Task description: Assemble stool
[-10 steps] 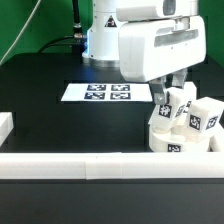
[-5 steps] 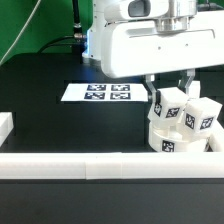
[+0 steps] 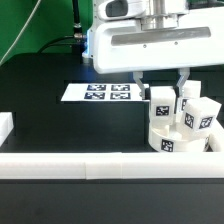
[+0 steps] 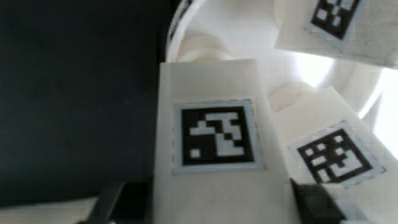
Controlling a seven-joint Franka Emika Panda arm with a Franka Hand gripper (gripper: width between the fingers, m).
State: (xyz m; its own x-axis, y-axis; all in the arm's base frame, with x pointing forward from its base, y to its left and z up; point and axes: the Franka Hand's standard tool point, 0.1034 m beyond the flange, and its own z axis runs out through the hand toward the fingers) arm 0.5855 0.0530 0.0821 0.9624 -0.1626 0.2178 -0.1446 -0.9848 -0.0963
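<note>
The stool's round white seat (image 3: pixel 170 141) lies at the exterior view's right, with three blocky tagged legs standing on top of it. My gripper (image 3: pixel 163 95) hangs over it from above and is shut on the leg nearest the exterior view's left (image 3: pixel 161 103). One finger presses each side of that leg. In the wrist view this leg (image 4: pixel 217 110) fills the space between my fingers (image 4: pixel 322 198), its square tag facing the camera. The other two legs (image 3: pixel 203 120) stand close beside it, and each shows a tag (image 4: pixel 334 155). A bright curve of the seat (image 4: pixel 338 75) shows behind.
The marker board (image 3: pixel 100 92) lies flat on the black table, to the exterior view's left of the seat. A long white rail (image 3: pixel 90 165) runs along the front edge. A short rail end (image 3: pixel 5 125) sits at the far left. The arm's base (image 3: pixel 100 45) stands behind.
My gripper has turned and shifted toward the exterior view's left, carrying the held leg's top with it. The jaws have kept the same width.
</note>
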